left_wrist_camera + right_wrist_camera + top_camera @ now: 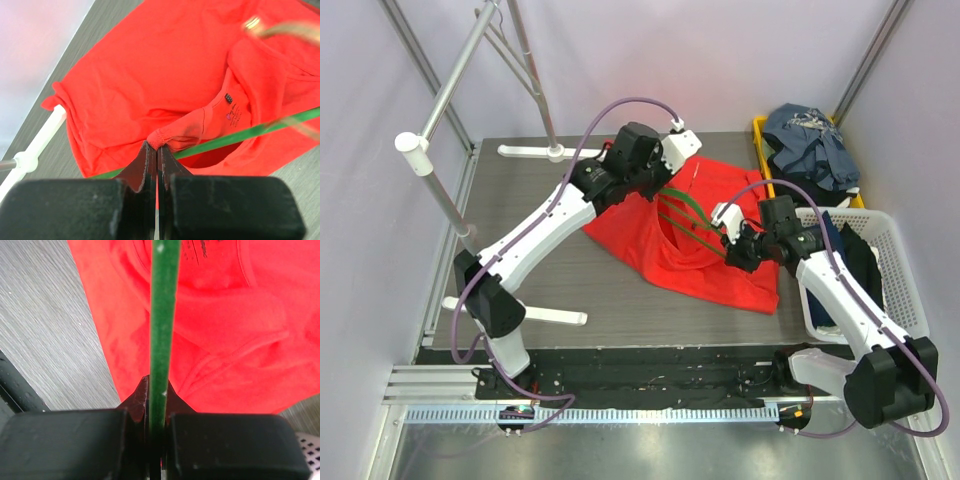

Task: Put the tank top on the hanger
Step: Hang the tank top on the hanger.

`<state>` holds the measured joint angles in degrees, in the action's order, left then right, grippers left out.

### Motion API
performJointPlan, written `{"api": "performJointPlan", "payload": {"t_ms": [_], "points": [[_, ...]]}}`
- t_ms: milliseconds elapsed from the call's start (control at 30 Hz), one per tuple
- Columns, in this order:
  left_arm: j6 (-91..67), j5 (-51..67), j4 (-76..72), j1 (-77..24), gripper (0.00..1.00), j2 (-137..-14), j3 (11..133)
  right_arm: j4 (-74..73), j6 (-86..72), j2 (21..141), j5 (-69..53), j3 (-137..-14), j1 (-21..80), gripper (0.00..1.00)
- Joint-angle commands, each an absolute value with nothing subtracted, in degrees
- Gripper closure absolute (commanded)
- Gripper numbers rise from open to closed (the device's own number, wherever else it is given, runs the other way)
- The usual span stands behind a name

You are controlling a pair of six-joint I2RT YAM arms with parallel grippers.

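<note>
Bright red fabric tank top (735,280) lies rumpled on dark grey wood-grain table (600,290), mid-table between both arms. Thin green triangular hanger (692,215) runs across its neck opening. Left gripper (156,148) pressed together, pinching hemmed red strap edge, just beside green bar. Right gripper (157,387) clamped on green hanger bar, over garment's right side. White slatted plastic basket (910,295) with dark clothes at right table edge; yellow tray (760,135) holding blue-grey garment behind it.
</note>
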<state>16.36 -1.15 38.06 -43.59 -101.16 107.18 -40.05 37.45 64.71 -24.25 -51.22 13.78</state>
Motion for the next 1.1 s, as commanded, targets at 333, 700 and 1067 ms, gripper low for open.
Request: {"api": "performJointPlan", "payload": {"t_ms": [333, 700, 1067], "points": [[15.0, -0.2, 38.3, -45.9, 1.0, -96.1, 108.2, -31.9, 32.7, 64.7, -22.6, -53.6, 17.8, 0.99], [15.0, -1.5, 38.2, -46.0, 1.0, -94.7, 106.6, -29.1, 32.2, 62.6, -20.8, -50.9, 17.7, 0.99], [13.8, -5.5, 37.9, -45.9, 1.0, -93.3, 108.2, -28.6, 32.5, 62.8, -20.6, -49.7, 17.8, 0.99]]}}
